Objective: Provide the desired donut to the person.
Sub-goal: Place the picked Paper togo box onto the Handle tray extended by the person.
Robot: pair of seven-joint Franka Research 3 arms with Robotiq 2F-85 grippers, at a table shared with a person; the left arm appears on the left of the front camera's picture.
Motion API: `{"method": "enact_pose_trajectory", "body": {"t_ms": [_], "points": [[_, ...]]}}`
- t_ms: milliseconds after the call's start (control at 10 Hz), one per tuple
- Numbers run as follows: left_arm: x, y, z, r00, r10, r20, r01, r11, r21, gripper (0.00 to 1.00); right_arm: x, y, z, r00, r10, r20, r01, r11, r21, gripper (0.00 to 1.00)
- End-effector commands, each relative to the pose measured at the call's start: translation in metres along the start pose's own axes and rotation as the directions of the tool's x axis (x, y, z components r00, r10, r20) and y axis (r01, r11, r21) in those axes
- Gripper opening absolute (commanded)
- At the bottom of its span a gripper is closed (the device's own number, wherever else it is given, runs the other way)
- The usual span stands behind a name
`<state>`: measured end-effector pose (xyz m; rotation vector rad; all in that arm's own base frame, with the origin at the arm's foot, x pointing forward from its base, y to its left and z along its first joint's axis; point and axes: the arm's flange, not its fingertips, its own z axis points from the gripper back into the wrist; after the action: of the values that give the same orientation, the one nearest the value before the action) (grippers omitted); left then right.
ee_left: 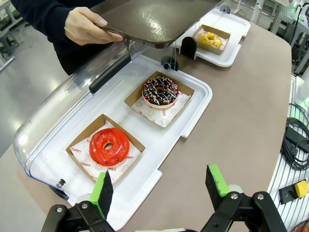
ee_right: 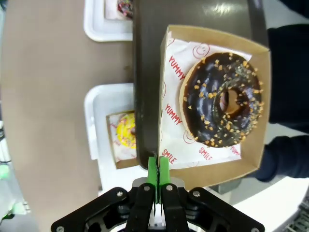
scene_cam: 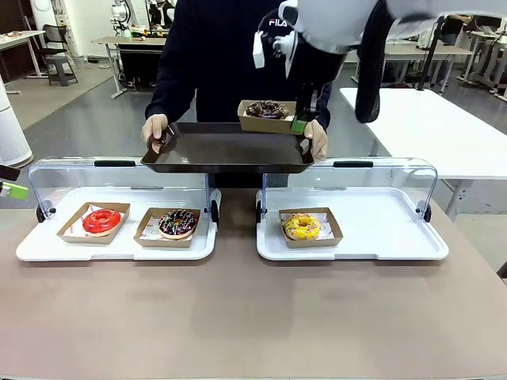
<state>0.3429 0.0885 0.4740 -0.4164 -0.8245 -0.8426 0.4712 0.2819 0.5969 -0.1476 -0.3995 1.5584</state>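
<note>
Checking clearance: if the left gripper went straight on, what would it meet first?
Likely the left gripper would meet the white tray at its near rim, beside the red donut; depth is unclear.

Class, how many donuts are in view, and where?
4. Red donut and sprinkled chocolate donut on the left tray; yellow donut on the right tray; nut-topped chocolate donut in the right gripper's box over the person's dark tray. None looks hidden.
</note>
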Motion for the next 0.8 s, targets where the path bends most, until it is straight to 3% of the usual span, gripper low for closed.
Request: {"method": "enact_pose_trajectory", "body": {"t_ms": [0, 400, 700], "points": [[-0.003, 0.002, 0.0, 1.0, -0.012, 0.017, 0.012, 1.0, -0.005, 1.0, 0.005, -0.005, -0.019, 0.999, -0.006, -0.048, 0.003, 0.997, -0.072, 0.01], [-0.003, 0.002, 0.0, 1.0, -0.012, 0.017, 0.012, 1.0, -0.005, 1.0, 0.014, -0.011, -0.053, 0.994, 0.002, -0.109, -0.011, 0.997, -0.08, 0.01], [-0.003, 0.002, 0.0, 1.0, -0.012, 0.017, 0.012, 1.0, -0.005, 1.0, 0.01, -0.005, -0.032, 0.994, -0.001, -0.107, -0.003, 0.999, -0.038, 0.01]]}}
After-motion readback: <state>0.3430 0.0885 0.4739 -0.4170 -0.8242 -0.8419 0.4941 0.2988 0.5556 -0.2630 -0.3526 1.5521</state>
